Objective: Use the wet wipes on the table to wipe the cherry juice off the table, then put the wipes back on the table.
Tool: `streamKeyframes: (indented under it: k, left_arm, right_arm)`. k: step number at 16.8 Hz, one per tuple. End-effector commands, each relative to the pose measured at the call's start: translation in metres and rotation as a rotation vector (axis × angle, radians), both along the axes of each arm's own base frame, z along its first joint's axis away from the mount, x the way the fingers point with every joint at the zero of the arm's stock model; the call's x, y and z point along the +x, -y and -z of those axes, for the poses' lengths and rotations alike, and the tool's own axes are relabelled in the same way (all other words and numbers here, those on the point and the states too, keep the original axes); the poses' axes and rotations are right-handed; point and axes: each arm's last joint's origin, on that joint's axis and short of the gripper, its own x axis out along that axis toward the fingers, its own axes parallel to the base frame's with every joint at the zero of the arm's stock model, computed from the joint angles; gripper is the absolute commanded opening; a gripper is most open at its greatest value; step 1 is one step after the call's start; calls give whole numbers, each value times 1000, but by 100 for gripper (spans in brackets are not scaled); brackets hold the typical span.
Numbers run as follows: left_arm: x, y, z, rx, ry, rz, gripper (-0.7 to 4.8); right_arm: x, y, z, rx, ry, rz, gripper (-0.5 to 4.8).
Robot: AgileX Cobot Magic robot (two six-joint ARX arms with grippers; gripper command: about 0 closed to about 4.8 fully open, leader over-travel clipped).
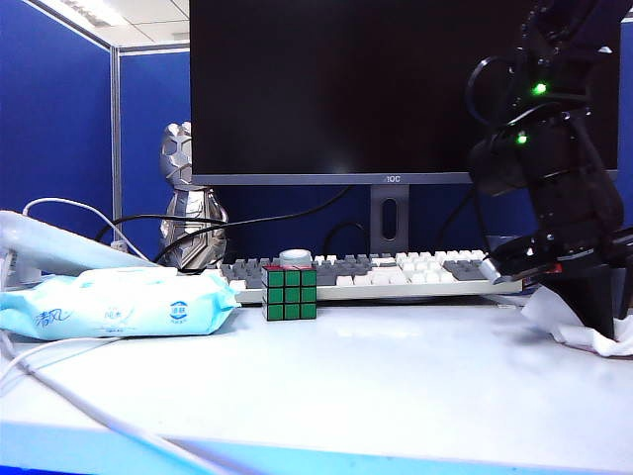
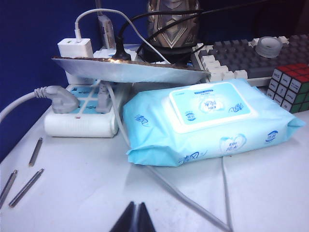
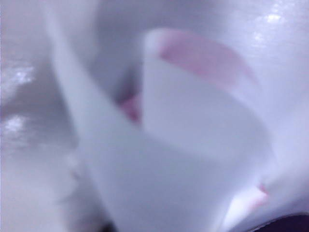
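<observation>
The wet wipes (image 1: 554, 319) lie as a crumpled white wad on the table (image 1: 376, 386) at the far right. My right gripper (image 1: 596, 315) points down into the wad, and its fingertips are hidden by the tissue. The right wrist view is filled by blurred white folds of the wipes (image 3: 193, 145). Cherry juice (image 3: 203, 55) shows there as pink stains on the folds; I make out a little on the table top along the wad's lower edge. My left gripper (image 2: 136, 204) hovers shut and empty over the table's left part, short of the blue packet.
A light-blue wipe packet (image 1: 119, 305) lies at the left, a Rubik's cube (image 1: 290, 292) beside it. Behind are a keyboard (image 1: 396, 272), a monitor (image 1: 396, 89) and a silver figurine (image 1: 188, 198). A power strip (image 2: 82, 116), cables (image 1: 69, 396) and metal rods (image 2: 26, 186) crowd the left.
</observation>
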Motion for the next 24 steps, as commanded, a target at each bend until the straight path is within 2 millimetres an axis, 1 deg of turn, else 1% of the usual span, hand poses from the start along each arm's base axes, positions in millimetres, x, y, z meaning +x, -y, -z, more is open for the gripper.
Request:
streamKeyframes:
  k: [1,3,5,9,10,11,12,13,15,16,18,21,23,24]
  left_arm:
    - [0,0,1,1,-11,-5,23]
    - [0,0,1,1,-11,-5,23]
    - [0,0,1,1,-11,-5,23]
    - [0,0,1,1,-11,-5,23]
    - [0,0,1,1,-11,-5,23]
    - [0,0,1,1,-11,-5,23]
    - [0,0,1,1,-11,-5,23]
    - [0,0,1,1,-11,-5,23]
    - [0,0,1,1,-11,-5,23]
    - [0,0,1,1,-11,-5,23]
    - [0,0,1,1,-11,-5,23]
    - [0,0,1,1,-11,-5,23]
    - [0,0,1,1,-11,-5,23]
    - [0,0,1,1,-11,-5,23]
  right_arm:
    - [-4,1,-2,39,0,2,122]
    - [-7,1,-15,47,35,1,122]
    - [-12,3,-33,54,83,0,121]
    - [-28,6,-77,82,210,-1,114]
    - [-34,7,-88,89,239,0,93]
    - [-41,9,-102,97,277,0,45]
    - [-53,12,-122,110,336,-2,-5]
    - [-67,15,-141,124,393,-3,-5]
    - [-92,20,-171,150,497,-5,-5]
    - [-108,24,-187,167,563,-8,-5]
    - [-156,34,-227,208,756,-16,-5]
    - [-204,45,-256,248,944,-20,-5]
    - [-247,54,-275,286,1114,-19,-5]
    - [-264,58,-280,299,1176,-20,-5]
